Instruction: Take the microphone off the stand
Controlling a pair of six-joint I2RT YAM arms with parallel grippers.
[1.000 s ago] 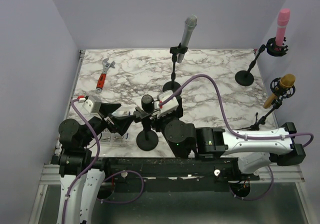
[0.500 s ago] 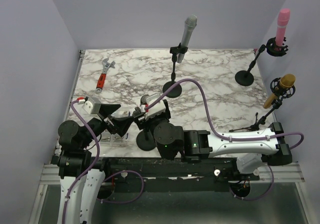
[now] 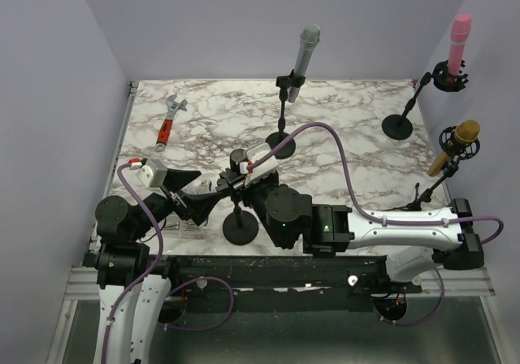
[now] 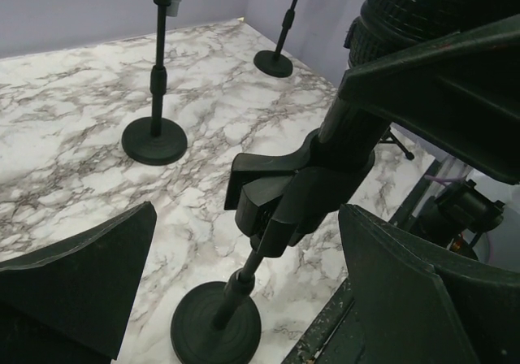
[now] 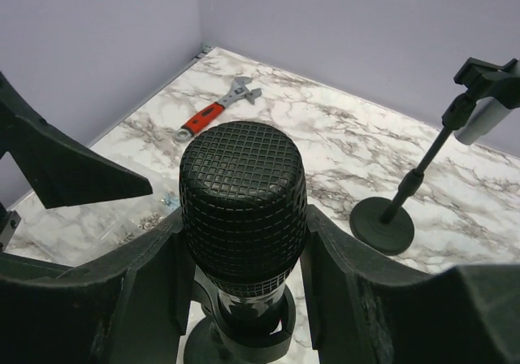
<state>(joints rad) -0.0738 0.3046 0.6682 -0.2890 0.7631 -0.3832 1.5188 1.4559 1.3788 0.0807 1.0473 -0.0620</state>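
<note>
The mic [image 5: 242, 193] sits inside the right claw [image 5: 244, 218], its head clasped on both sides. The left claw [image 4: 246, 218] gapes, facing the stand [image 4: 218, 331].

The microphone [image 3: 239, 162] sat on its stand [image 3: 240, 229] close to the near edge of the table [image 3: 349, 112], left of centre. The left gripper [image 3: 200, 195] was just left of that stand. The right gripper [image 5: 244, 242] was on the microphone's right, with one finger on each side of its head. The wrench [image 3: 167, 122] lay well behind, toward the far left corner. A second stand [image 3: 280, 145] stood behind the microphone at centre. A third stand [image 3: 397, 126] stood at the far right, and a fourth stand [image 3: 416, 200] was nearer, along the right edge.
</note>
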